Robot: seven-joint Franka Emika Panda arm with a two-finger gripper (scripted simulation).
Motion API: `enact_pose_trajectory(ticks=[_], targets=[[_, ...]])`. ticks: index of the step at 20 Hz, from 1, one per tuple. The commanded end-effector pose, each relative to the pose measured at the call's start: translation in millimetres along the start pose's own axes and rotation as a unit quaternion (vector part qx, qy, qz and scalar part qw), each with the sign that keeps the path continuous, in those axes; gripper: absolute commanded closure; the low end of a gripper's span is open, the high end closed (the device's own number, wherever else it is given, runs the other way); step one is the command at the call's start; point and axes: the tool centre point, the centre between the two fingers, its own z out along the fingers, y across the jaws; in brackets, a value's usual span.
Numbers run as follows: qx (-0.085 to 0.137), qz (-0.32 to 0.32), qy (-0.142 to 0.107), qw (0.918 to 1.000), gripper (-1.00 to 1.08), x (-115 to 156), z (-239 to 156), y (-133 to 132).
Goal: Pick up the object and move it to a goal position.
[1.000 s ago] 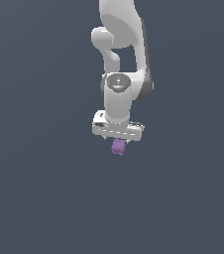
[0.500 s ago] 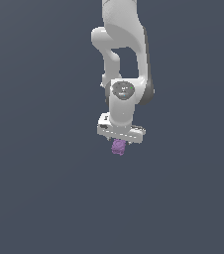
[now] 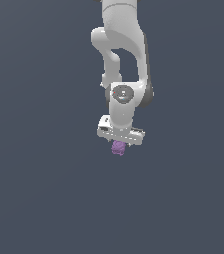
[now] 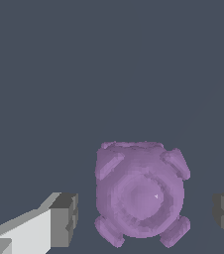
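The object (image 3: pixel 118 147) is a small light-purple lumpy cube with a bumpy surface, sitting directly beneath the white hand of the arm in the exterior view. My gripper (image 3: pixel 119 142) is straight over it, pointing down. In the wrist view the object (image 4: pixel 141 196) lies between the two dark fingertips (image 4: pixel 64 218), with a visible gap on each side. The gripper (image 4: pixel 146 218) is open and neither pad touches the object.
The white arm (image 3: pixel 121 59) rises from the hand to the top edge of the exterior view. A plain dark grey surface (image 3: pixel 44 198) surrounds the object on every side, with no other things in sight.
The hand has come down a little closer over the object. The object has stayed in the same spot.
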Motion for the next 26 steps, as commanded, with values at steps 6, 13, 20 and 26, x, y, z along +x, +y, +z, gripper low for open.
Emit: enact_pose_trajectory(ticks=[6, 13, 20, 26], targets=[[0.0, 0.001, 0.0, 1.0, -0.92, -1, 32, 0], [0.0, 0.001, 0.0, 1.0, 1.08, -1, 36, 0], [0.0, 0.001, 0.0, 1.0, 1.08, -1, 36, 0], [0.0, 0.001, 0.0, 1.0, 1.08, 3, 33, -6]])
